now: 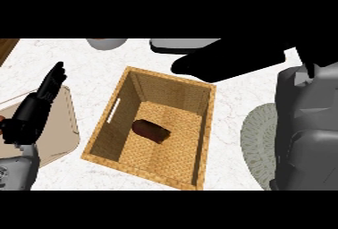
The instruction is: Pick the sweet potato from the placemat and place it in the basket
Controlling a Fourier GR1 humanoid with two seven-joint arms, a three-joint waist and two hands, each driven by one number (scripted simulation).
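Nearest, at the surface's [86,67] left edge, the left robot hand [41,100] stands with its fingers straight and pointing up, holding nothing, over a tan board [63,129]; it looks to be resting. At the near right edge a grey forearm [310,129] covers part of a round grey-green placemat [259,134], which shows nothing lying on its visible part. The right robot hand itself is only a black shape [231,58] toward the far edge, beyond the basket, and I cannot tell how its fingers stand. In the middle of the surface sits the wicker basket [109,134], and the sweet potato [150,129] lies on its woven floor, nearer the left wall, touching no hand. Judging from this, the placing looks done; what remains is drawing the right arm back, and that goes best lifted high and clear of the basket's rim, so the basket is not nudged. At the far edge two pale vessels [105,43] are cut off. No labels or writing can be read anywhere.
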